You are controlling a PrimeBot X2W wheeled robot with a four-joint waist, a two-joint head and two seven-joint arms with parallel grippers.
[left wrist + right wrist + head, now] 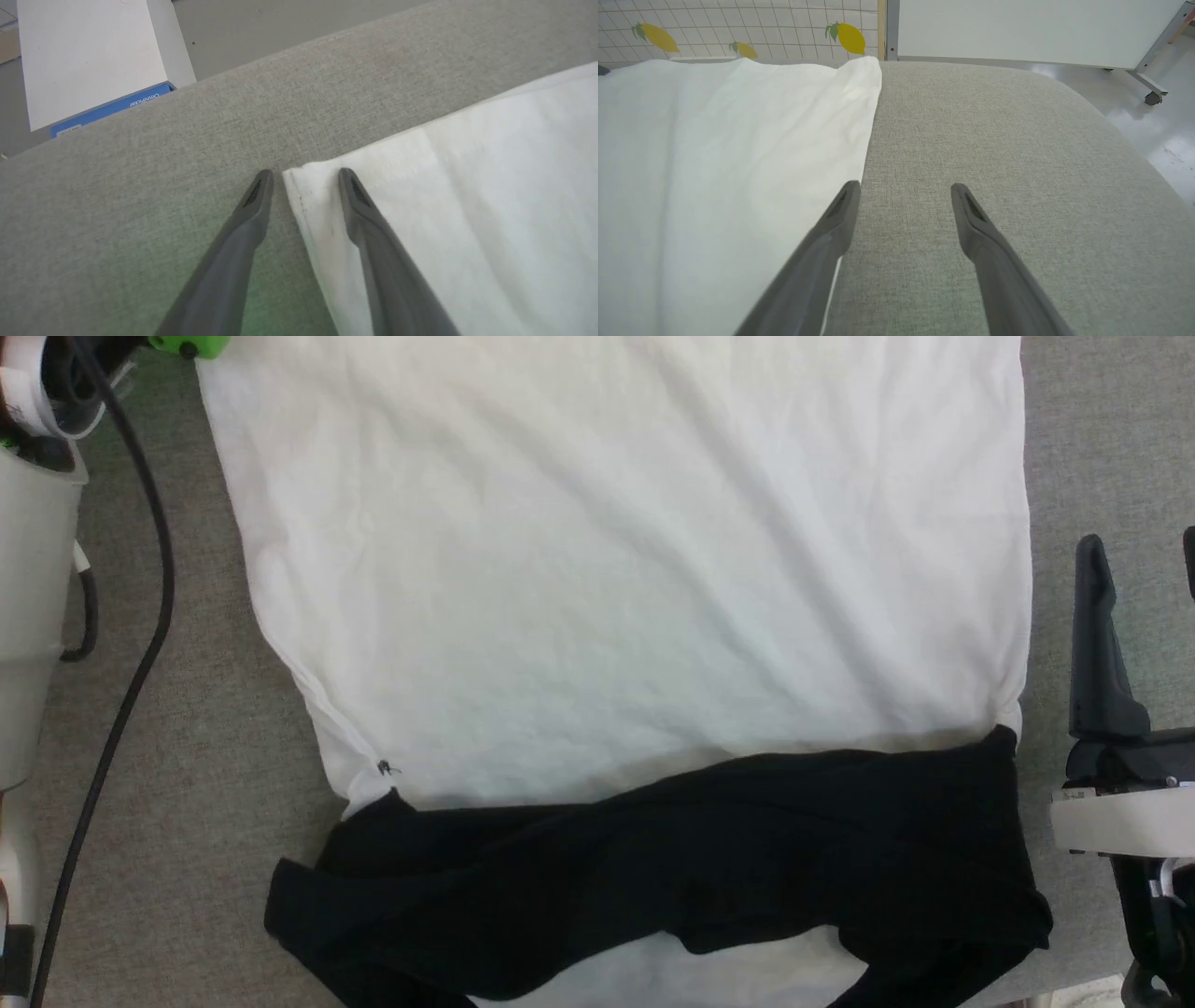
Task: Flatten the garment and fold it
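Observation:
The garment (616, 569) lies spread on the grey padded surface (187, 784), plain white side up. Its black sleeves (672, 868) are folded across it near the front edge. In the left wrist view a hemmed corner of the garment (308, 186) sits between the spread fingers of my left gripper (306, 179). One finger rests on the grey surface and the other over the white cloth. My right gripper (906, 189) is open beside the garment's right edge (866, 140), its left fingertip at the cloth's border. It also stands at the right in the head view, right gripper (1144, 579).
A black cable (140, 616) runs down the left beside my pale left forearm (28, 579). Beyond the surface's far edge stand a white box with a blue label (93, 56), a lemon-patterned wall (738, 28) and a white wheeled panel (1017, 28).

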